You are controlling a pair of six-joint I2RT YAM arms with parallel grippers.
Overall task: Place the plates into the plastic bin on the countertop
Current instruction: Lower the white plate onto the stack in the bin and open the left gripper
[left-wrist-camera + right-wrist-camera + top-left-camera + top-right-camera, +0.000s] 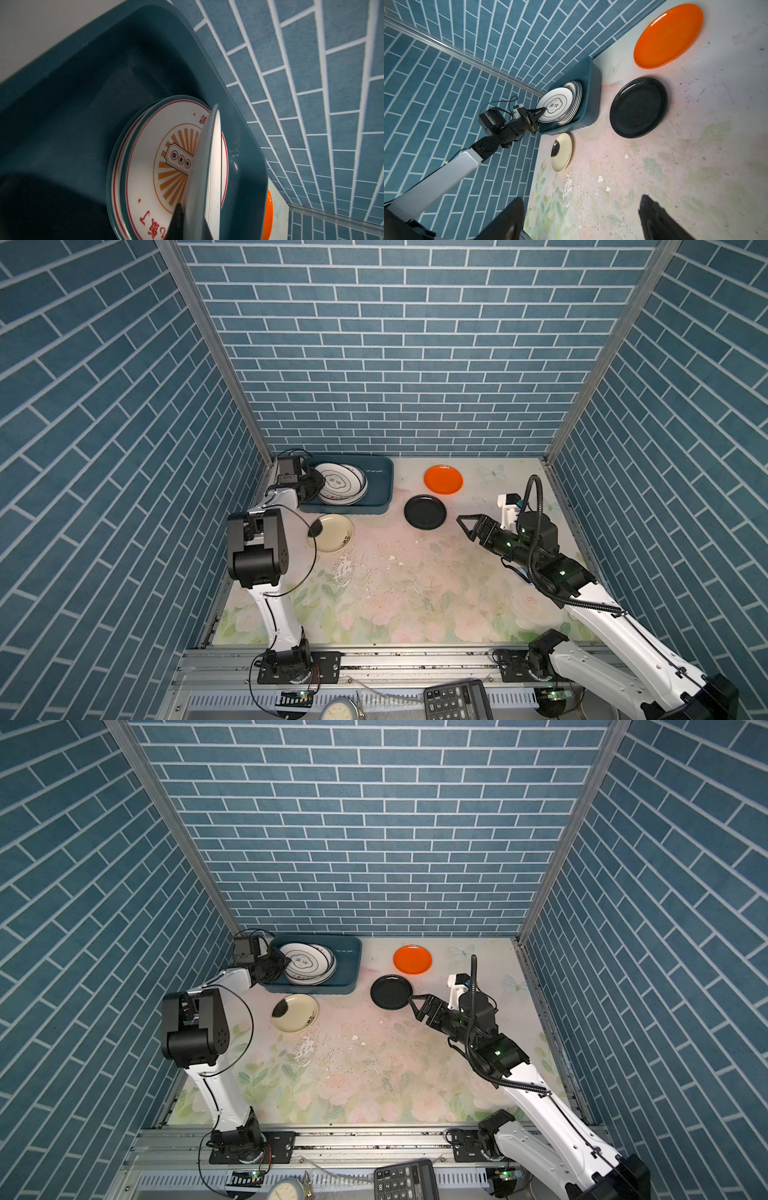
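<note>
The left pincer (314, 482) was clenched on the left rim of a white teal-rimmed plate (338, 481), holding it tilted over the stack of plates (145, 176) that lay in the plastic bin (376, 489) at the far-left corner of the worktop (415, 593). The rim grip probably kept the fingers outside the stack, and the tilt looked meant to let the plate's right edge meet the pile first before release. In the left wrist view the plate stood edge-on above a sunburst-printed plate. Whether it already touched that plate could not be told.

The right pincer (464, 526) was released, its jaws spread wide, and it hovered well above the right side of the worktop with its tips pointing left. The black plate (425, 512) lay flat just to its left, near but seemingly not touched. It was probably the next pick. The orange plate (443, 479) sat farther back, by the far wall. The cream plate (331, 533) lay flat just on the near side of the bin, close to the left arm.
</note>
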